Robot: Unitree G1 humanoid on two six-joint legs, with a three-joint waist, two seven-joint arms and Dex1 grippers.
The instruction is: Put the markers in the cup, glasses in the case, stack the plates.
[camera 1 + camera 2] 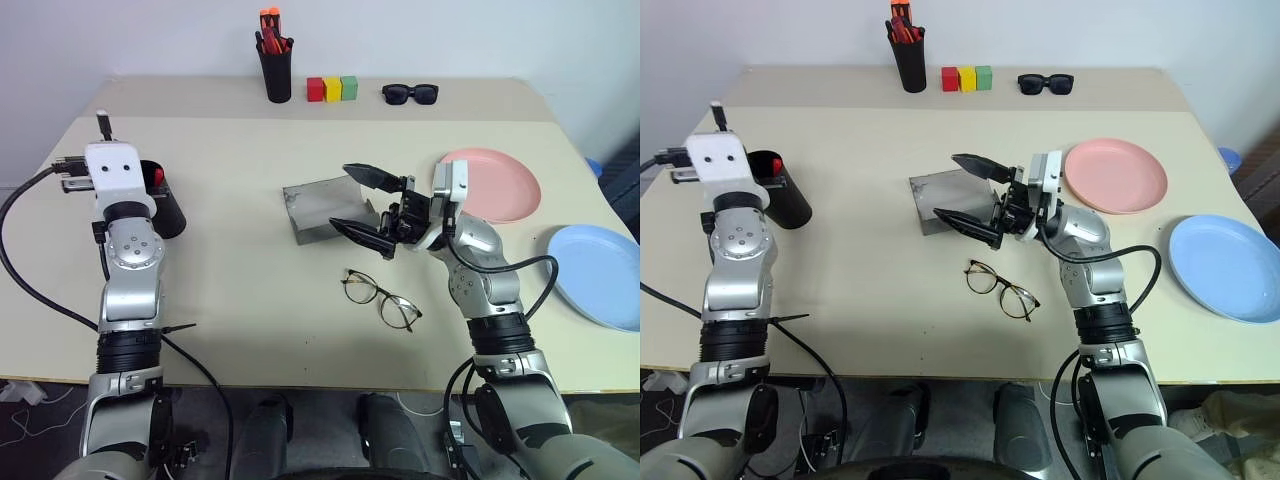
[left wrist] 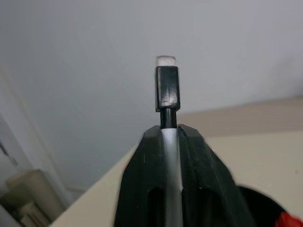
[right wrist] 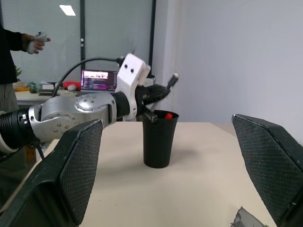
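right wrist view shows the left gripper (image 3: 152, 94) just above the cup (image 3: 158, 138), fingers narrow around a short black marker (image 2: 166, 90) whose long axis tilts upward, whitish end uppermost. a red-tipped marker (image 3: 168, 115) already stands inside the cup. the right gripper (image 1: 372, 207) hangs wide open and empty over the case (image 1: 322, 205), glasses (image 1: 381, 298) nearby.

Two head cameras look forward and steeply down from above the near edge of the beige rectangular worktop (image 1: 250, 330), sharing nearly its whole surface. The left wrist camera sits close behind its jaws, facing up toward a pale wall. The right wrist camera looks level across the worktop at the tapered matte black cup (image 3: 159, 139), which the head views share.
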